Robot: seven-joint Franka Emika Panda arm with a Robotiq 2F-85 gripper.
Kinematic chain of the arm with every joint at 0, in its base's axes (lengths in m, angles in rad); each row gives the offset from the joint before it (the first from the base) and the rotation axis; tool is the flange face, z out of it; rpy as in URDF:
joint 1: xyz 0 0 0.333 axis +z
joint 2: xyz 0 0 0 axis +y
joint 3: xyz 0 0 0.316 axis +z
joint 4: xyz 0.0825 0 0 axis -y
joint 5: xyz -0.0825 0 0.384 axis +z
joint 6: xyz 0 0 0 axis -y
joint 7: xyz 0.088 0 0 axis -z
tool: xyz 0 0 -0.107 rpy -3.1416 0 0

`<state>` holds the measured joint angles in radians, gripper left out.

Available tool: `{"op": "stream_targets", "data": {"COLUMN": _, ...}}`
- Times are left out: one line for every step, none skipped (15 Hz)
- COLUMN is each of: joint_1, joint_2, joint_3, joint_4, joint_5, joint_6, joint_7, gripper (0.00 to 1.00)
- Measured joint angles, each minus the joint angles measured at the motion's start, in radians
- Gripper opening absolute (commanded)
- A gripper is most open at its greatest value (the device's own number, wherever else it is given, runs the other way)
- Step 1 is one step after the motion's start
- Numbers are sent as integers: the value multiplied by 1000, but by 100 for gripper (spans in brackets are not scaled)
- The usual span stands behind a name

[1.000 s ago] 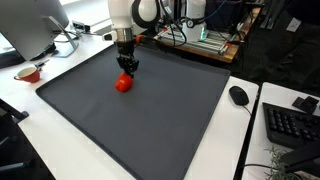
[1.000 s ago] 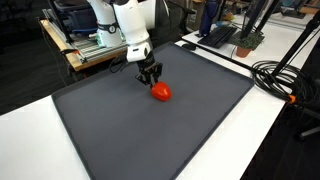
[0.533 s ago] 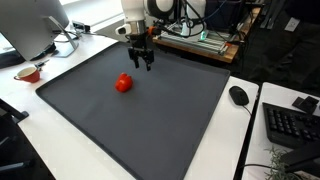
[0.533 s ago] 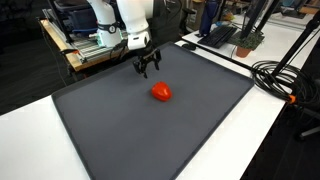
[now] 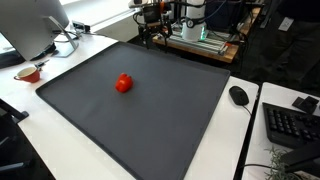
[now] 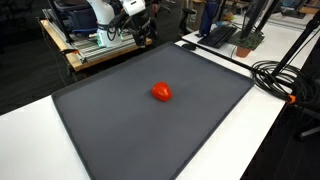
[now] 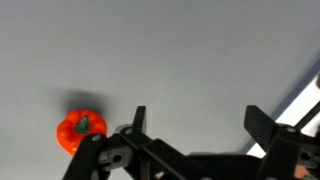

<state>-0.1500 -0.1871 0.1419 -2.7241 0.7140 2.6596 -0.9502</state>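
A small red-orange toy pepper with a green stem (image 5: 123, 83) (image 6: 161, 92) (image 7: 79, 131) lies alone on the dark grey mat (image 5: 150, 110) (image 6: 150, 125). My gripper (image 5: 152, 32) (image 6: 143, 37) (image 7: 200, 120) has risen above the mat's far edge, well away from the pepper. Its jaws stand wide apart with nothing between them. In the wrist view the pepper sits low at the left, outside the jaws.
A red cup (image 5: 28, 72) and a monitor (image 5: 30, 25) stand beside the mat. A mouse (image 5: 239, 95) and keyboard (image 5: 290, 125) lie on the white table. Black cables (image 6: 285, 80) run past the mat. Lab equipment (image 6: 90, 45) stands behind the arm.
The gripper let go of the pepper, opened fully, and rose up and back toward the mat's far edge. The pepper stays where it was set down.
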Motion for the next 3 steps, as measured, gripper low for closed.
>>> {"op": "stream_targets", "data": {"joint_1": 16, "joint_2": -56, "joint_3": -26, "joint_4": -10, "joint_5": -12, "joint_6": -69, "joint_7": -31, "gripper": 100}}
{"op": "stream_targets", "data": {"joint_1": 43, "joint_2": -111, "joint_3": -64, "joint_4": -19, "joint_5": -44, "joint_6": -140, "joint_7": -48, "gripper": 100}}
{"op": "stream_targets", "data": {"joint_1": 48, "joint_2": -158, "joint_3": -80, "joint_4": -21, "joint_5": -87, "joint_6": -213, "joint_7": -54, "gripper": 100}}
